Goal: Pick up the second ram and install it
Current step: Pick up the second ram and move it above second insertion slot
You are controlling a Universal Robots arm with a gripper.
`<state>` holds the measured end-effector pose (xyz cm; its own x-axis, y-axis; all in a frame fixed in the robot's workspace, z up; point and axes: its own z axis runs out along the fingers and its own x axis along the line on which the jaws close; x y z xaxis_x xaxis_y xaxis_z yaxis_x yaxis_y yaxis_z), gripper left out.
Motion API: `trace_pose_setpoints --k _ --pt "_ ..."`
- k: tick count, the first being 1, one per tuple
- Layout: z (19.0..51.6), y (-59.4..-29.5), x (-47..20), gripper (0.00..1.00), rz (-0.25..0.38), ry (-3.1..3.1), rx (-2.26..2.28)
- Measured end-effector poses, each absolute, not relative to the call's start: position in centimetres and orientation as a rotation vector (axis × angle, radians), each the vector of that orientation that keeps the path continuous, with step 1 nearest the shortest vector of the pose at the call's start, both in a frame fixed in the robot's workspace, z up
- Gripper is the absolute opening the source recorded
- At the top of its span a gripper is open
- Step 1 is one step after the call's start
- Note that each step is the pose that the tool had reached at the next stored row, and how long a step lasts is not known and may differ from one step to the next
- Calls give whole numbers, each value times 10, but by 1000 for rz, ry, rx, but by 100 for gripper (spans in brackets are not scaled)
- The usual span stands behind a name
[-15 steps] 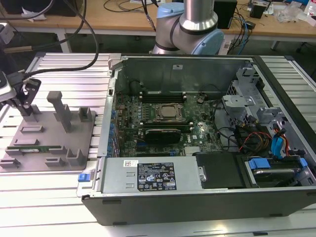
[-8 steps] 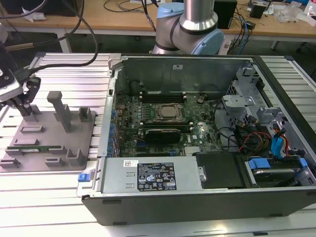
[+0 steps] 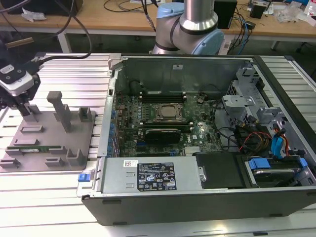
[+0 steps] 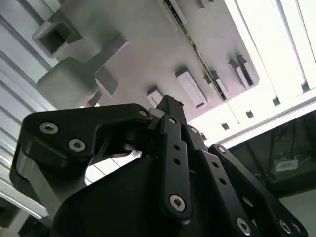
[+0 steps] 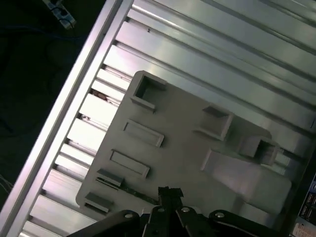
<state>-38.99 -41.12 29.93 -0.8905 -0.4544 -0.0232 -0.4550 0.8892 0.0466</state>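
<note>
One green ram stick [image 3: 37, 147] stands on the gray holder plate [image 3: 52, 132]; the gripper [image 3: 23, 108] hovers nearby, clenched and empty. Pickup stage, I judge: grasping needs parted fingers, aligned over it.

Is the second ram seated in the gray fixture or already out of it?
In: the second ram stands on edge in the gray fixture, and the gripper hangs well apart from the stick.

Soft, even light from above fills the exterior view, with short, faint shadows. In the second wrist view the aluminium table [image 4: 281, 54] beyond the gripper [image 4: 167, 104] glares to white, while the gripper's black body reads dark and underlit.
</note>
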Motion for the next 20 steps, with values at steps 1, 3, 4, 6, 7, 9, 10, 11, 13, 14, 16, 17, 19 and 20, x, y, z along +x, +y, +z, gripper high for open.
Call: trace_pose_setpoints --k 1,3,4,6,7,9,10,11,13,14,16,17,19,20 --pt "299 -411 -390 8 79 3036 -759" --pt "299 -411 -390 8 80 3005 -881" --pt "299 -411 -390 8 80 2987 -945" --pt "299 -411 -390 8 80 2944 -1076" --pt "299 -411 -390 8 80 2932 -1113" --pt "299 -411 -390 8 80 2901 -1195" --pt "299 -411 -390 8 80 2890 -1223" --pt "299 -411 -390 8 80 2879 -1249" --pt "299 -411 -390 8 80 2833 -1354" --pt "299 -411 -390 8 80 2816 -1390" --pt "299 -411 -390 8 80 2787 -1450" --pt "299 -411 -390 8 80 2775 -1474" --pt "299 -411 -390 8 80 2725 -1568" --pt "299 -411 -390 8 79 2711 -1594"
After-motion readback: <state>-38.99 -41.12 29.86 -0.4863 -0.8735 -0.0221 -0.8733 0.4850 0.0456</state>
